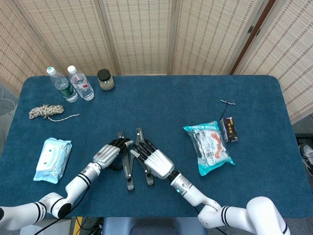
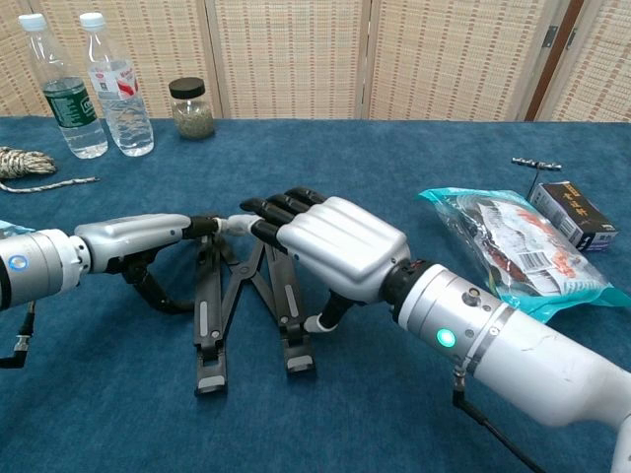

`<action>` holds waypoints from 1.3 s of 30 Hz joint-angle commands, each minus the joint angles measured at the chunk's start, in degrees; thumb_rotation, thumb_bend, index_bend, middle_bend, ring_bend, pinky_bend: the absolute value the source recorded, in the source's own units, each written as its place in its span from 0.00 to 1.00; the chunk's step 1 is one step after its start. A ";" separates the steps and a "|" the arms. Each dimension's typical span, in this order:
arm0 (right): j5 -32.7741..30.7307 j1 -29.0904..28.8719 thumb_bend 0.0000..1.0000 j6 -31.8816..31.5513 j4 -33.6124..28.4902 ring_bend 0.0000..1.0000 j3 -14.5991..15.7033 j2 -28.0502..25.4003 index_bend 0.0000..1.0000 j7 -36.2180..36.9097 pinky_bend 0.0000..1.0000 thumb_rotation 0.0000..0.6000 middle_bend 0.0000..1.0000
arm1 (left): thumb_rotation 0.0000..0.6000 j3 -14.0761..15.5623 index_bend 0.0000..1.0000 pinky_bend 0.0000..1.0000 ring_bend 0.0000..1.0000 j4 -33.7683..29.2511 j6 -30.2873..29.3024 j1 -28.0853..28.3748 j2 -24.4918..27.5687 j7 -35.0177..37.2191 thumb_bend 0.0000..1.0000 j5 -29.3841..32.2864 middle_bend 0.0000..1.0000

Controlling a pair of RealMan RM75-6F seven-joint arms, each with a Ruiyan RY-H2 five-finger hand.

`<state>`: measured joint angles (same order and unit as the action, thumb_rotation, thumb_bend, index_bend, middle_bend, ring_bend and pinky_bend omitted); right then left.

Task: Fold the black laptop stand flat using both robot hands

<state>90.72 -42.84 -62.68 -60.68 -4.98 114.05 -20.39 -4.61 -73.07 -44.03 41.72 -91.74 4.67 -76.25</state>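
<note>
Chest view: laptop stand [image 2: 246,305] (black, splayed)

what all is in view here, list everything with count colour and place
laptop stand: 1, black, front centre of the table, under both hands
water bottles: 2, clear, one green label and one red label, far left
jar: 1, clear with dark lid, right of the bottles
rope: 1 coil, beige, left side
wet wipes pack: 1, light blue and white, near left edge
snack bag: 1, teal and white, right of centre
small box: 1, black, beside the bag
small metal tool: 1, behind the box, too small to identify
table: 1, blue cloth
folding screen: beige, behind the table
left hand: silver and black, on the stand's left side
right hand: silver and black, on the stand's right side
</note>
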 commanded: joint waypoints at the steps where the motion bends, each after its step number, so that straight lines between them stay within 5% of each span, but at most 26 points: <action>1: -0.05 -0.30 0.01 0.02 0.38 0.00 -0.34 0.43 0.00 0.16 0.01 1.00 0.00 | 1.00 0.11 0.00 0.00 0.00 -0.21 0.41 0.41 0.16 -0.29 0.27 -0.22 0.00; 12: 0.48 -2.09 0.01 1.60 0.06 0.00 -0.59 -0.19 0.00 1.36 0.01 1.00 0.00 | 1.00 0.41 0.00 0.00 0.00 -2.11 -0.12 0.38 2.86 -0.47 0.27 -0.34 0.00; 25: 0.98 -10.62 0.01 16.21 -15.85 0.00 -1.58 -18.21 0.00 10.15 0.01 1.00 0.00 | 1.00 1.47 0.00 0.00 0.00 -9.10 -7.77 -6.60 11.53 -2.95 0.27 4.06 0.00; 31: 5.66 -17.07 0.01 22.39 -15.49 0.00 0.52 -23.30 0.00 19.92 0.01 1.00 0.00 | 1.00 1.83 0.00 0.00 0.00 -10.53 -10.63 -9.69 13.33 -2.65 0.27 5.64 0.00; 39: 12.66 -23.57 0.00 23.09 -10.15 0.00 4.74 -23.65 0.00 29.70 0.01 1.00 0.00 | 1.00 2.24 0.00 0.00 0.00 -12.02 -12.76 -12.03 14.15 -2.77 0.27 5.60 0.00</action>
<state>101.70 -64.86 -39.85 -72.63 -1.57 90.56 7.62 -2.40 -85.01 -56.71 29.76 -77.64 1.94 -70.63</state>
